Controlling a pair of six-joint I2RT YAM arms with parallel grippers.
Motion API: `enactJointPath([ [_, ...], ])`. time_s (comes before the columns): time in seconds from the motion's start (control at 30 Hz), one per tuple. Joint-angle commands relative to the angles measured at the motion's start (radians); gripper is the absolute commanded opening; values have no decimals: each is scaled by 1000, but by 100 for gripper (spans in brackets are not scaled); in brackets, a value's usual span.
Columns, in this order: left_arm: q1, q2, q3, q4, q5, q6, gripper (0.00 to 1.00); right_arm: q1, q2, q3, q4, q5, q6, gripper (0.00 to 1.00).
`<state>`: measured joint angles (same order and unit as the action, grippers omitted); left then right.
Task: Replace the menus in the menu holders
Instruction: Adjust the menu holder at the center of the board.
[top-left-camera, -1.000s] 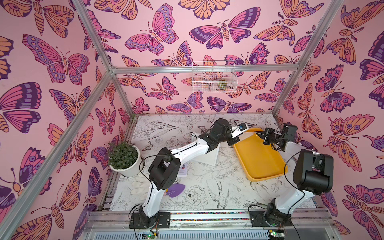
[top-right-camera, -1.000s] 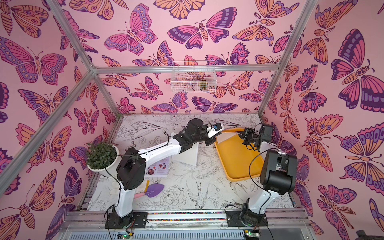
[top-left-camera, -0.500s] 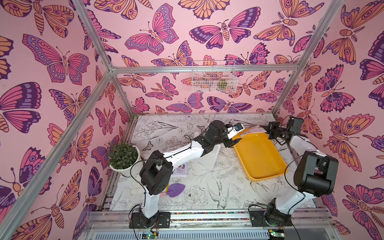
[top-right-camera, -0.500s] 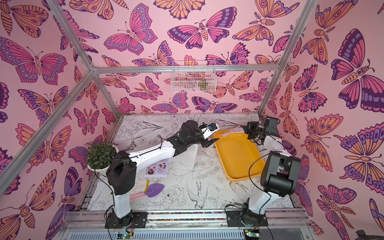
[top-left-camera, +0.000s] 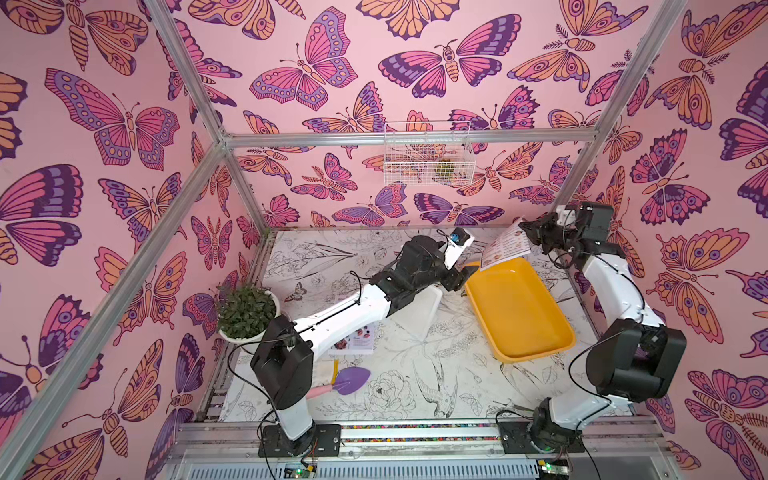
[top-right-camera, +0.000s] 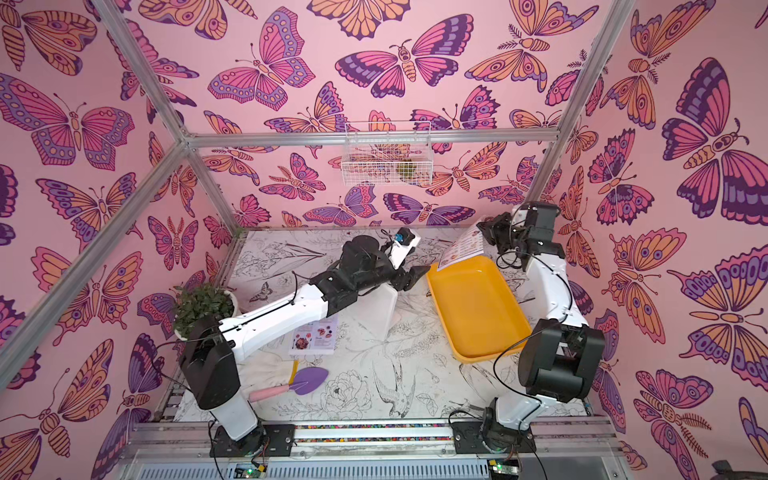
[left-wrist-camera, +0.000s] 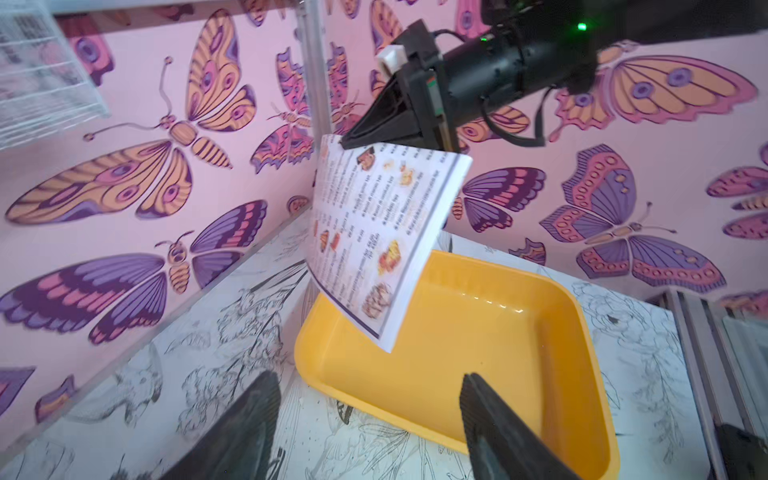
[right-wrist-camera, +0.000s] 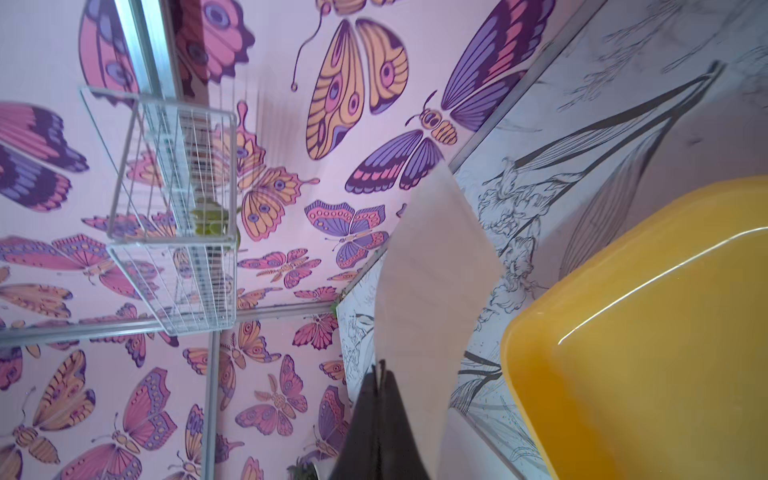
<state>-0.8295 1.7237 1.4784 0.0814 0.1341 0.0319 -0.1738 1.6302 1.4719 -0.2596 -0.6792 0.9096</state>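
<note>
Right gripper is clamped on the top edge of the white printed paper menu with food photos; the pinch is also seen clearly in the left wrist view. The sheet is held hanging and tilted above the far end of the yellow plastic tray. Whether its lower corner touches the tray cannot be told.

Left gripper is seen with jaws spread wide and nothing between them. It is moving near the tray's far left corner, apart from the sheet.

Changes against a second ago:
- The left jaws were shut then; they have since been released.
- The right arm has been raised and drawn back toward the far right corner, with the sheet carried along.
- The left elbow has been dropped lower.

Unchanged:
- The pale printed menu sheet is lying flat on the table, partly covered by the left arm.
- The white acrylic sign stand is standing on the table beneath the left forearm.
</note>
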Motion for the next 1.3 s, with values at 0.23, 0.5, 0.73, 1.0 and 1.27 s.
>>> enactJointPath([
  [0.23,105,-288,-74,-553,-408,-417,70,240,-176,25,178,68,-287,1],
  [0.5,203,-299,-240,-662,-174,-513,65,404,-258,-11,232,-17,-501,1],
  [0.73,209,-195,-275,-592,-128,-530,60,522,-270,-17,146,134,-621,1],
  [1.0,211,-145,-305,-480,-99,-505,61,618,-266,-74,204,348,-533,0],
  [1.27,230,-180,-348,-443,-52,-466,60,626,-262,-123,291,414,-456,0],
])
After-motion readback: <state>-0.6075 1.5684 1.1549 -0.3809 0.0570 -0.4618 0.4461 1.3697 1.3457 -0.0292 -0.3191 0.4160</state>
